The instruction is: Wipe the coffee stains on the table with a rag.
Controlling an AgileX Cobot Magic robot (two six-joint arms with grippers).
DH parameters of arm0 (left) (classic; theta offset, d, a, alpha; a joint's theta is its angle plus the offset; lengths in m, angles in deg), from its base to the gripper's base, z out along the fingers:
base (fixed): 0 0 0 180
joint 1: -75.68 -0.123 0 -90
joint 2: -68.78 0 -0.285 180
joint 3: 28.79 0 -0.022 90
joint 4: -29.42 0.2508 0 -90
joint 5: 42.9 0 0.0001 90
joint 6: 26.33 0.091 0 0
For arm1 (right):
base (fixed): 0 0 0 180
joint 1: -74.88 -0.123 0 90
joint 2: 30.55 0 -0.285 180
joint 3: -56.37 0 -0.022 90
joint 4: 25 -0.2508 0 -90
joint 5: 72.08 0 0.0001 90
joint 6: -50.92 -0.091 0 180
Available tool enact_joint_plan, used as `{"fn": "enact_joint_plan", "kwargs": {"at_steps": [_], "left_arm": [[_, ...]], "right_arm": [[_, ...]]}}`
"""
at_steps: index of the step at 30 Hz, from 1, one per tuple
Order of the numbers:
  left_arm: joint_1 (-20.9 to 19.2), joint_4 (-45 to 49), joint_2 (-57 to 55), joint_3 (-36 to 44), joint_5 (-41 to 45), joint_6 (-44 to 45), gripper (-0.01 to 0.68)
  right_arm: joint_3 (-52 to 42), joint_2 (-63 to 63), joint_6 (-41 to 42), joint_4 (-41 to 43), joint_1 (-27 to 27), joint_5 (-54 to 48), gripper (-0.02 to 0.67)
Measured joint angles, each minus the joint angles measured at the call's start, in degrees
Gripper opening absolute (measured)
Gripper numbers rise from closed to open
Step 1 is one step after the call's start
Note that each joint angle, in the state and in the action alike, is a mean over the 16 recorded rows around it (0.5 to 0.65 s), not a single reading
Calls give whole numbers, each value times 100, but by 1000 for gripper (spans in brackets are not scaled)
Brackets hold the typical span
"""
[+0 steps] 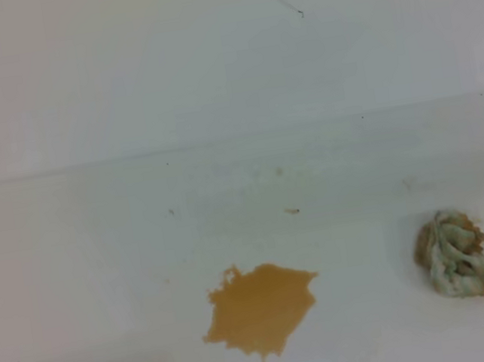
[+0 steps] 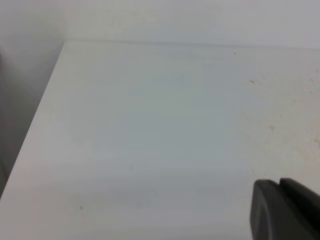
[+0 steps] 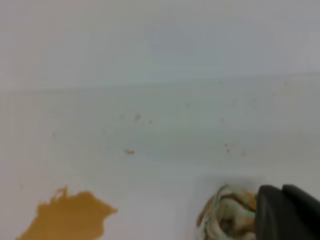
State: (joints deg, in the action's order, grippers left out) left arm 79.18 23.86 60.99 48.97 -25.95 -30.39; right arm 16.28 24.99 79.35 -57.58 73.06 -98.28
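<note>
The coffee stains (image 1: 261, 308) form one orange-brown blotch on the white table (image 1: 98, 257), low and centre in the high view. The rag (image 1: 458, 256), a lumpy whitish-green wad with tan blotches, lies alone to its right, well apart from it. Neither arm shows in the high view. In the right wrist view my right gripper (image 3: 281, 189) is shut and holds nothing, with the rag (image 3: 227, 212) just left of its tips and the stain (image 3: 67, 217) at lower left. Over bare table (image 2: 150, 125), my left gripper (image 2: 278, 184) has its fingers together and holds nothing.
A white wall (image 1: 206, 59) rises behind the table. The table's left edge (image 2: 35, 130) drops off beside the left gripper's view. Tiny tan and dark specks (image 1: 292, 211) dot the surface behind the stain.
</note>
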Motion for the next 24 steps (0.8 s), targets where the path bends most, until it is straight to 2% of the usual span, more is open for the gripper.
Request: {"fn": "enact_joint_plan", "kwargs": {"at_steps": [5,13,18,24], "left_arm": [[0,0,0,-27,0,0,1],[0,1,0,-40,0,0,1],[0,1,0,-54,0,0,1],[0,1,0,-40,0,0,1]], "right_arm": [[343,955,702,-619,0,-368,-2],[1208,2591,1369,-780,-135,-1125,24],[1724,3394,1061,-217,-426,-1372,90],[2090,4073,266,740,-867,-1366,208]]}}
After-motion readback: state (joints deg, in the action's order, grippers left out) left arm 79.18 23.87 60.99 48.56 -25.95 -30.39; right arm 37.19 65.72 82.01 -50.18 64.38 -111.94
